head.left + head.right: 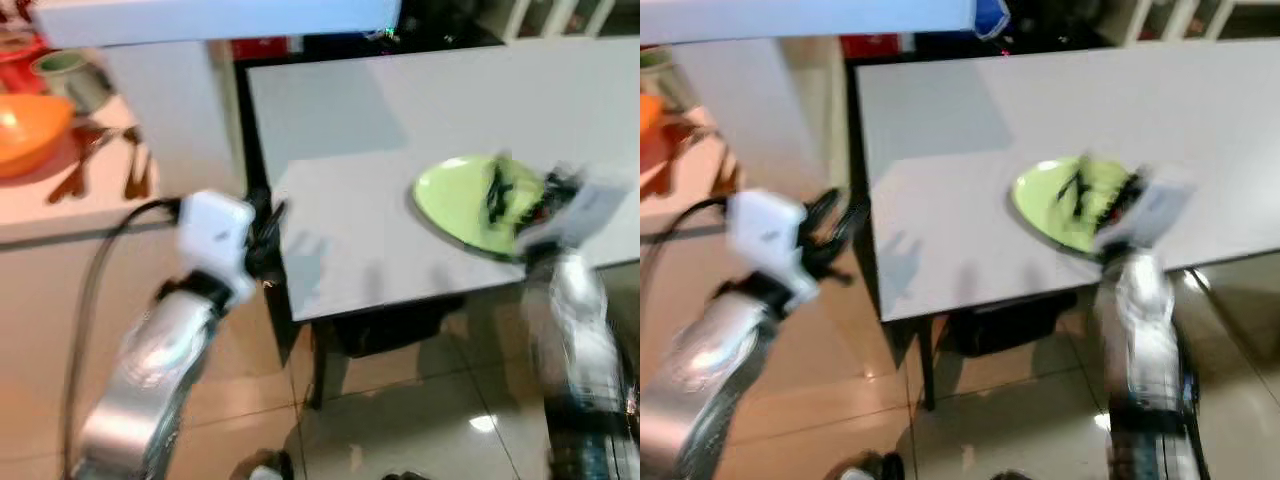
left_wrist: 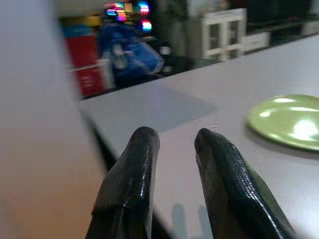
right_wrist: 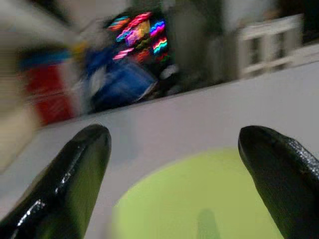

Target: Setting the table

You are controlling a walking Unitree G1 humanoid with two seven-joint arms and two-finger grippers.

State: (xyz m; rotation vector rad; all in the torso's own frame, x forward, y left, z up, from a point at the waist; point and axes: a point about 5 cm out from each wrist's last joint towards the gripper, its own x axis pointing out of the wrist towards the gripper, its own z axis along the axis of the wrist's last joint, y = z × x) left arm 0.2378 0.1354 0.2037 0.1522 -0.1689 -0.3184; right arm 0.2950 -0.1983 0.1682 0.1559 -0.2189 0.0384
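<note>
Right jaws: spread wide, nothing held between them; the two black fingers (image 3: pixel 279 174) are seen far apart in the right wrist view, with the plate's green surface showing in the gap.
Right gripper (image 1: pixel 500 195): blurred, poised over the right half of the plate, at centre right of the left eye frame; whether it touches the plate cannot be told.
Left jaws: parted by a narrow gap, empty; the fingers (image 2: pixel 134 174) are seen side by side in the left wrist view, pointing over the table top toward its far edge.
Left gripper (image 1: pixel 268 228): placed at the near left corner of the table, left of centre in the left eye frame, on a silver arm with a white wrist block.
Plate (image 1: pixel 465 205): lime green, round, lying flat on the table near its front edge, right of centre in the frame, well apart from the left gripper.
Table (image 1: pixel 400 110): pale grey top, spanning the upper right and centre of the frame.
Counter (image 1: pixel 60 210): seen at the upper left, beside the table.
Orange bowl (image 1: pixel 30 125): set on the counter at the far left edge.
Utensils (image 1: pixel 135 165): dark, lying on the counter just right of the orange bowl; their kind is too blurred to tell.
Floor (image 1: pixel 420 420): glossy tan tiles, in the lower part of the frame.
</note>
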